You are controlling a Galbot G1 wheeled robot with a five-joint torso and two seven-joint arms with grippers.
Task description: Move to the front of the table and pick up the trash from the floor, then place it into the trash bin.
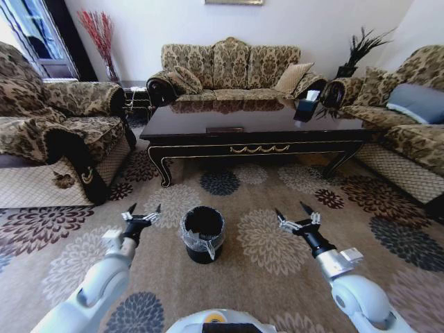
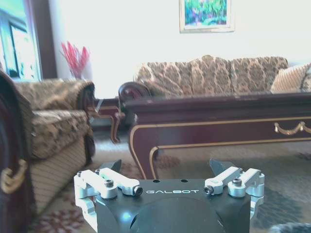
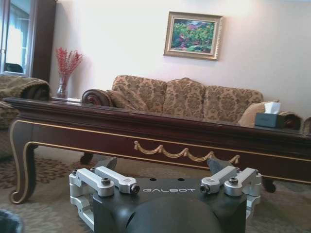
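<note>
The long dark table (image 1: 257, 128) with a gold ornament on its front rail stands across the patterned carpet ahead of me. The small black trash bin (image 1: 202, 233), lined with a clear bag, sits on the carpet between my two arms, close in front of me. My left gripper (image 1: 144, 210) hovers open just left of the bin. At about the same height, my right gripper (image 1: 295, 212) hangs open to the bin's right. Both hold nothing. In the wrist views the left gripper (image 2: 167, 167) and right gripper (image 3: 163, 164) point at the table (image 2: 218, 114) (image 3: 146, 131). The trash is out of view.
Patterned sofas ring the table: an armchair (image 1: 48, 132) at the left, a long sofa (image 1: 232, 69) behind it and another sofa (image 1: 409, 125) at the right. A dark tissue box (image 1: 305, 109) stands on the tabletop. Open carpet (image 1: 263, 243) lies between me and the table.
</note>
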